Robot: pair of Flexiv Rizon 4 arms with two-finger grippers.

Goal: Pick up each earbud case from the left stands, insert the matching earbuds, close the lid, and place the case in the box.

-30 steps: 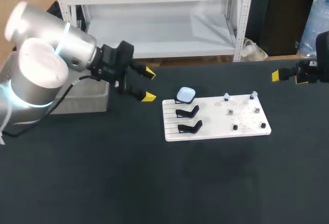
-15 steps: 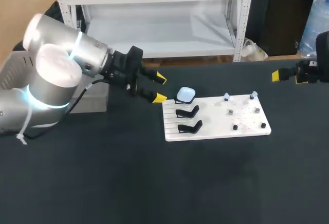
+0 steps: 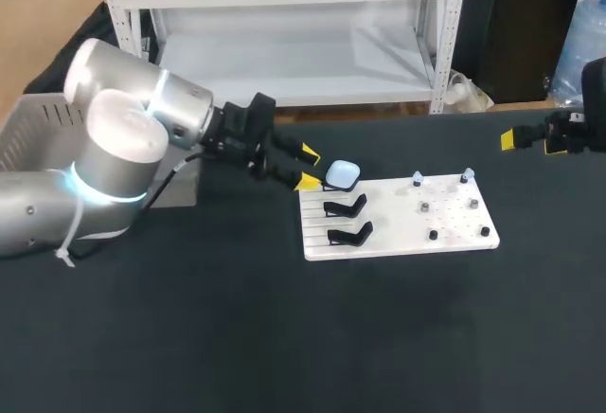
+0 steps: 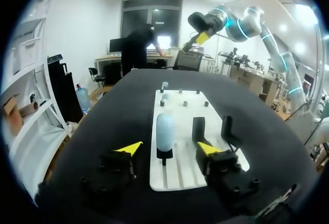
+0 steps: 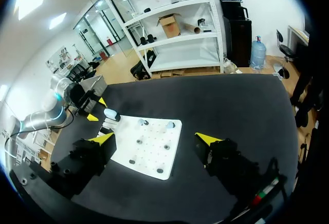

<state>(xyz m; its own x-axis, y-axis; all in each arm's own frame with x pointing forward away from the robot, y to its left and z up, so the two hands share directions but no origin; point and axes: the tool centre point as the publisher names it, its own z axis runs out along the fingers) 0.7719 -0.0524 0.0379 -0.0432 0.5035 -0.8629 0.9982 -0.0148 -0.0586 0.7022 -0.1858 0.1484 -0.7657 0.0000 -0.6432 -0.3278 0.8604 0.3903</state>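
A: Which way does the earbud case (image 3: pixel 343 173) lie from the left gripper (image 3: pixel 308 168)?

B: Just to its right in the head view, at the upper left corner of the white board (image 3: pixel 398 238). The fingers are spread wide and hold nothing. The case is straight ahead of the gap.

A: And the right gripper (image 3: pixel 532 141)?

B: Also spread and empty, far away at the right edge. The left arm is much nearer.
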